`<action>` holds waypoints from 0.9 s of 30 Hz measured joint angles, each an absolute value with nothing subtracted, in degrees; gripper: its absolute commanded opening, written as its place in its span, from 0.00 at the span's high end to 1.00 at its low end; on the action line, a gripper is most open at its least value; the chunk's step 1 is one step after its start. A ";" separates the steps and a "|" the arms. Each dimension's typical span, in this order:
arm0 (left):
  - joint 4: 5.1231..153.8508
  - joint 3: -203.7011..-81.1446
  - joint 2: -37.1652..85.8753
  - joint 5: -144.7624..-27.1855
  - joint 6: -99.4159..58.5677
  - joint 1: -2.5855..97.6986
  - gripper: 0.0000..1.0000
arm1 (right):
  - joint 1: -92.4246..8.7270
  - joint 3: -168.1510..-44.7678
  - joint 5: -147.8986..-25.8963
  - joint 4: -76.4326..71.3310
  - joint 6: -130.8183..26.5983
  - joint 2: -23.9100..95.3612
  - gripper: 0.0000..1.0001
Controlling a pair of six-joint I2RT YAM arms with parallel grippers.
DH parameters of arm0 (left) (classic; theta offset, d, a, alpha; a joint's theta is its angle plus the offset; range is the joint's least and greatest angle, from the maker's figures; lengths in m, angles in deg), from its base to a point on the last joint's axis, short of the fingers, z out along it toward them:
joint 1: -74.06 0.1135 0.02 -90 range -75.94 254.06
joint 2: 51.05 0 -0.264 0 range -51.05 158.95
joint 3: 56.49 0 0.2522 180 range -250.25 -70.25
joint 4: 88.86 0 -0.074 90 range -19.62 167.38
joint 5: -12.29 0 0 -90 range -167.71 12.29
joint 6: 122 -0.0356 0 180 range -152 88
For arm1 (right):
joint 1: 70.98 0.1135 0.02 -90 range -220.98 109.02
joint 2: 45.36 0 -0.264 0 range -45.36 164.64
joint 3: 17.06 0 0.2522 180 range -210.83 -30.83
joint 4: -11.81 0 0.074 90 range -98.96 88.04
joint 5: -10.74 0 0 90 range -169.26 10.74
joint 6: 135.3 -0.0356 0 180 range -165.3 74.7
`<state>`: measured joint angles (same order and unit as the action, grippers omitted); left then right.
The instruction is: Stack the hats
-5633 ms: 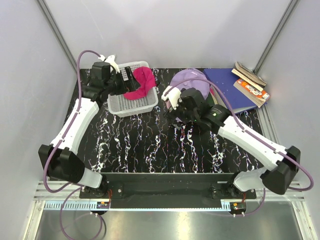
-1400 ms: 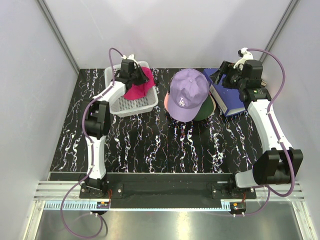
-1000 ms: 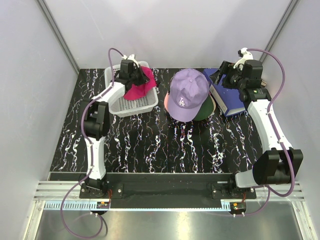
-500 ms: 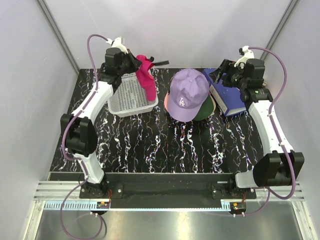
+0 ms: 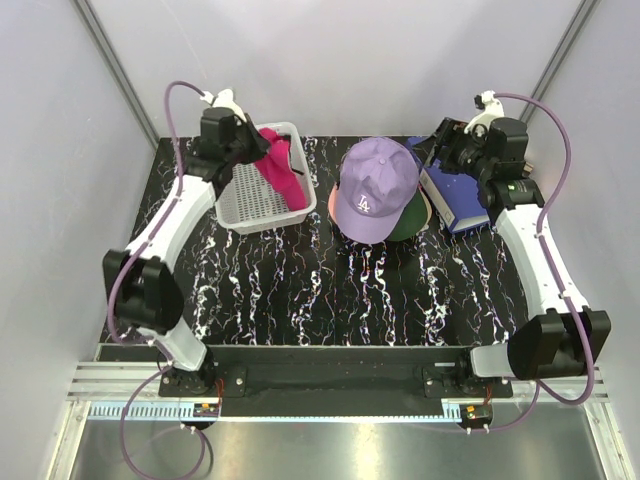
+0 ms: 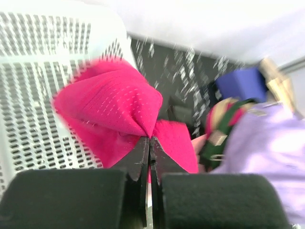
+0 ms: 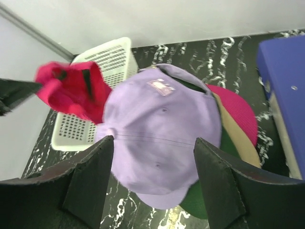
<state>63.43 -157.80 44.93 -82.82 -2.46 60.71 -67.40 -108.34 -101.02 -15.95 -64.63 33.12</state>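
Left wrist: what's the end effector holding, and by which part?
The magenta cap, pinched at a bunched fold of its mesh crown by the shut left end effector. The right end effector is open and empty.

Left arm and right arm: white shell links, bulky black joint housings. Purple cable loops outside each arm, base to wrist. Small white mount on top of each wrist. Left pincer: black, blocky bodies, thin flat tips. Right pincer: black, broad, angular, faceted plates.
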 measured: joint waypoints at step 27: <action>74.77 -163.24 30.07 -67.32 26.17 43.66 1.00 | -37.68 -100.63 -97.32 8.15 -61.83 32.86 0.22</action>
